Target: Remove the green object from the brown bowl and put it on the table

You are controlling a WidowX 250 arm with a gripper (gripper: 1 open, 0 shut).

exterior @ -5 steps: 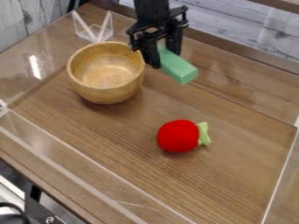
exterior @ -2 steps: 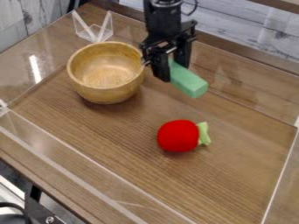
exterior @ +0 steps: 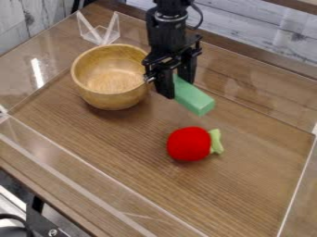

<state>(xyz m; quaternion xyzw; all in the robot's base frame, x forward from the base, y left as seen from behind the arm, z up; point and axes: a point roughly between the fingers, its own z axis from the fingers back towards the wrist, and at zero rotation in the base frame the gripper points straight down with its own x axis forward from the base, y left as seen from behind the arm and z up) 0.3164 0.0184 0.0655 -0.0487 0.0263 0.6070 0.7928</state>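
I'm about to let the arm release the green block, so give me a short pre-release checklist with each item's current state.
1. Green block out of the wooden bowl: ok, it is to the bowl's right.
2. Gripper closed on the block's near-bowl end: ok.
3. Block resting on the table: not yet; it is still held above the table.
4. Drop spot free of the red toy fruit: ok, it lies apart, nearer the camera.
5. Bowl empty: ok.

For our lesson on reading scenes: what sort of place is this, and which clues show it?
Probably a robot test bench: a wood-grain table fenced by clear walls, a gripper holding a green block, and props, a wooden bowl and toy fruit.
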